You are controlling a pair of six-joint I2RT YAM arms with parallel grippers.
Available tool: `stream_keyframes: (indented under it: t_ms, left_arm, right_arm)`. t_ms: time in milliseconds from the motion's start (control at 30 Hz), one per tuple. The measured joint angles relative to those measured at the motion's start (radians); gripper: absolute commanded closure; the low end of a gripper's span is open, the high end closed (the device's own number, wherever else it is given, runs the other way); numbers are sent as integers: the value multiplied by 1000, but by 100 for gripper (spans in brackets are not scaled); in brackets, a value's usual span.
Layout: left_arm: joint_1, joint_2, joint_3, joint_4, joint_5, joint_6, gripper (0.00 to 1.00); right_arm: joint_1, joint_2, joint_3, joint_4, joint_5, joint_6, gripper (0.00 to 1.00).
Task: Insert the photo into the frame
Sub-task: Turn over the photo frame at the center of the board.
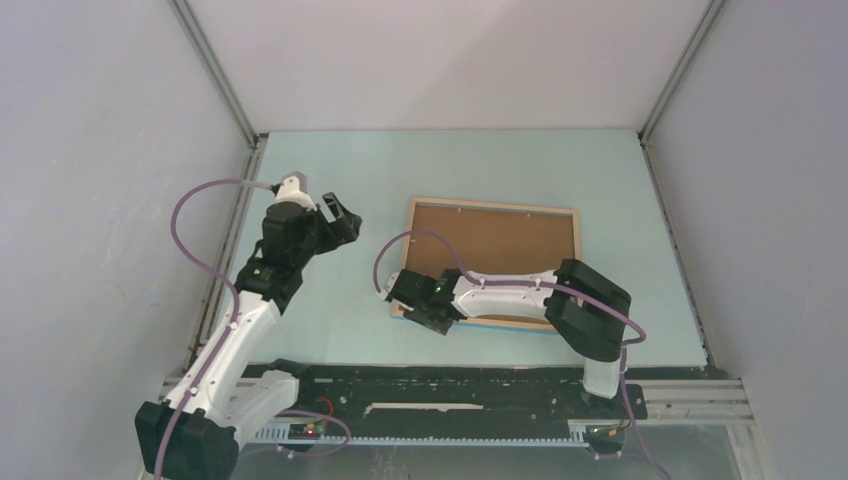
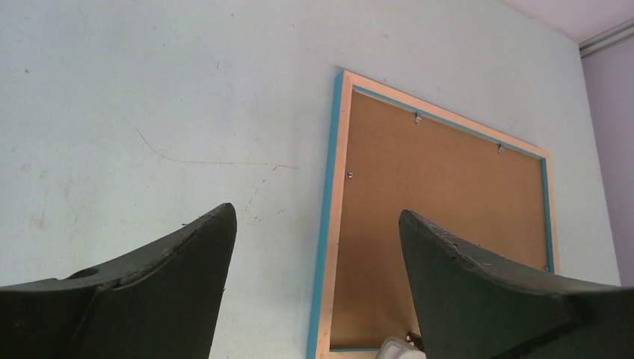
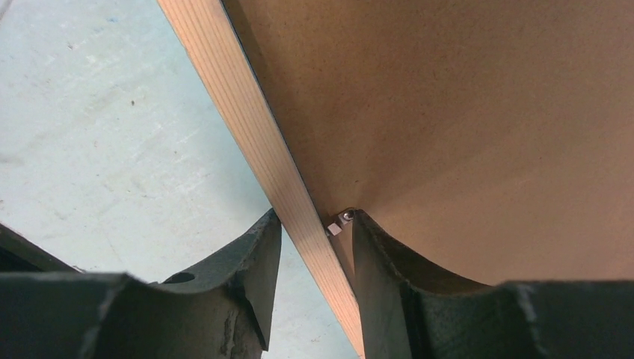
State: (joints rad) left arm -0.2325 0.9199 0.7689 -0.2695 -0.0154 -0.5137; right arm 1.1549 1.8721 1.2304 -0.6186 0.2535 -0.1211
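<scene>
The frame (image 1: 495, 205) lies face down on the table, light wood up with turquoise edges, and a brown backing board (image 1: 500, 240) fills it. The photo is hidden or out of view. My right gripper (image 1: 422, 314) is at the frame's near-left corner. In the right wrist view it (image 3: 314, 221) straddles the wooden rail (image 3: 247, 112), one finger outside and one on the board beside a small metal tab (image 3: 340, 222), the second clear of the rail. My left gripper (image 1: 345, 222) is open and empty above the table, left of the frame (image 2: 333, 224).
The pale green table (image 1: 620, 170) is walled by grey panels on the left, back and right. Several small metal tabs (image 2: 417, 118) sit along the frame's inner edge. A black rail with the arm bases runs along the near edge (image 1: 450, 385).
</scene>
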Motion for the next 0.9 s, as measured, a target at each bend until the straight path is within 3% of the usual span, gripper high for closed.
stream_keyframes:
  t_ms: [300,900]
  left_arm:
    - [0,0,-6,5,0,0,12]
    - [0,10,-6,13,13,-1,12]
  right_arm:
    - [-18,-28,-46,29,-19,13,64]
    - [-10,-66,-107,40,34,51,57]
